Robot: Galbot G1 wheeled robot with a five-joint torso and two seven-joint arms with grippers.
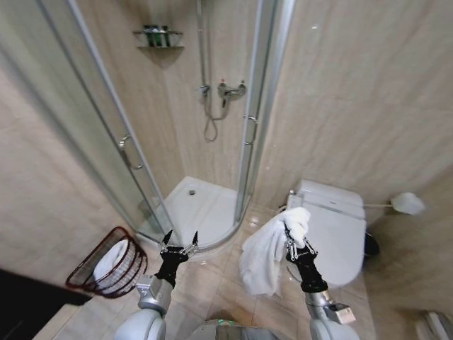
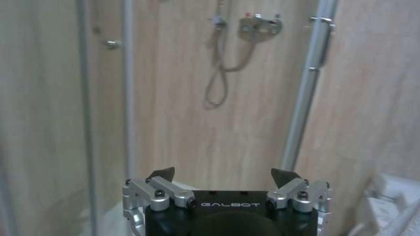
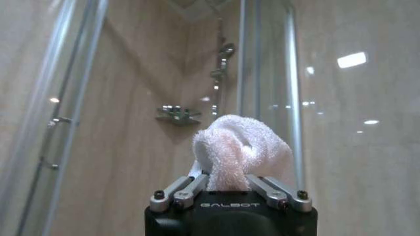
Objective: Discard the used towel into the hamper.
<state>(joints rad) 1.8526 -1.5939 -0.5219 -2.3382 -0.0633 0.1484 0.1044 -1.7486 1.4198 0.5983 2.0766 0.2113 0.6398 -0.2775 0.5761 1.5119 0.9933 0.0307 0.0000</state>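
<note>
Since the job is to dump the towel (image 1: 265, 255) in the hamper (image 1: 107, 267), the way it's being carried makes sense: the right gripper (image 1: 291, 230), sitting right of center in the lower half of the head view, is clamped on a bunched top bit of the white cloth, and the rest hangs loose below it, off the floor (image 1: 212, 280) so it won't drag. In the right wrist view you can see that same puffy wad of towel (image 3: 239, 150) squeezed between the fingers (image 3: 187, 189), poking up past them, so the grip looks pretty solid to me. The hamper is way over at the lower left of the head view, a dark-red wire basket leaning against the wall, with something white already inside it, maybe a liner or another cloth, can't tell. So the towel and hamper are well apart, with the left gripper (image 1: 179, 244) in between them, lower center-left of the frame. That one has its fingers spread apart and holds nothing, same story in the left wrist view (image 2: 223, 178), just pointing at the shower stall (image 1: 202, 202). My guess is it's just waiting while the right arm does the hauling. The toilet (image 1: 333, 227) sits right behind the towel at the lower right, so swinging left across the floor seems like what's left.
</note>
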